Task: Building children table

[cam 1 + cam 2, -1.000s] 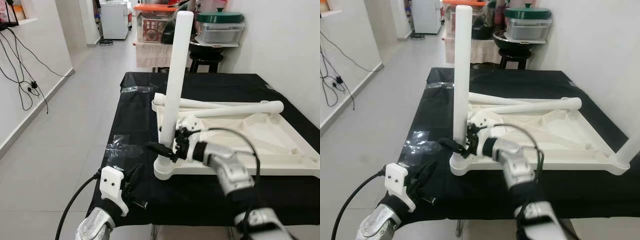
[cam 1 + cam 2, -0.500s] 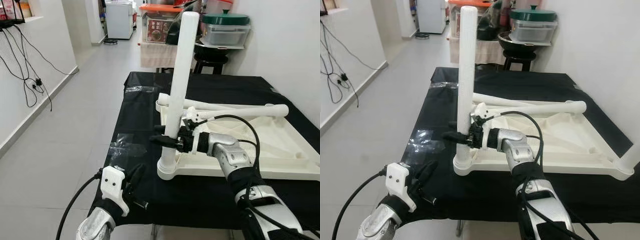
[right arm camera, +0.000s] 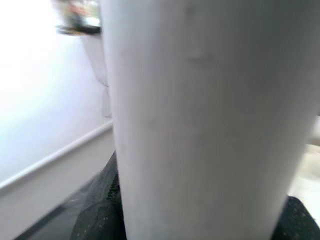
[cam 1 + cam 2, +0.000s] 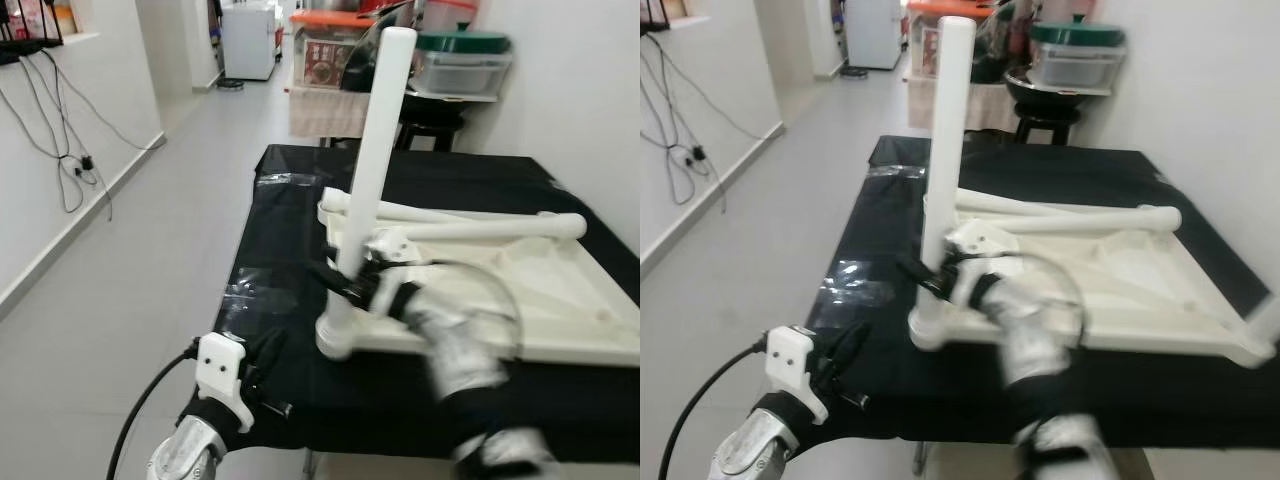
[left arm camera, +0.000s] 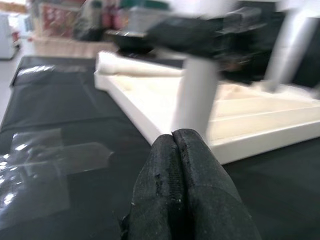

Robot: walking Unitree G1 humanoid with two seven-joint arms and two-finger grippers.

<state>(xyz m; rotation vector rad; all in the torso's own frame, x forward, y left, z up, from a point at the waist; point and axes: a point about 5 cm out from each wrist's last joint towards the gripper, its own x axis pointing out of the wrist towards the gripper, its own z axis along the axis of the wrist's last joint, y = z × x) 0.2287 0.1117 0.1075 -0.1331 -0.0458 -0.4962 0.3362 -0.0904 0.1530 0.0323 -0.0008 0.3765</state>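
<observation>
The white children's table top (image 4: 520, 290) lies upside down on a black-covered work table (image 4: 290, 230), occupying its right half and reaching close to the near edge. One white leg (image 4: 372, 170) stands in the socket at the near-left corner of the table top, leaning slightly to the right at its upper end. Two loose white legs (image 4: 470, 222) lie across the far edge of the inverted top, their ends crossing toward its far-right corner.

The right gripper (image 4: 345, 285) sits at the lower part of the standing leg, just above the corner socket, its black fingers pinching the tube from both sides — the right wrist view shows the leg (image 3: 205, 115) pressed between the dark finger pads. The right arm is motion-blurred in both head views.

The left gripper (image 5: 176, 150) hovers low at the near-left corner of the work table, inside the edge, fingers pressed together and holding nothing. It points toward the standing leg and the table top.

Crumpled clear tape (image 4: 255, 290) is stuck to the black cover near the left edge — beside the standing leg.
</observation>
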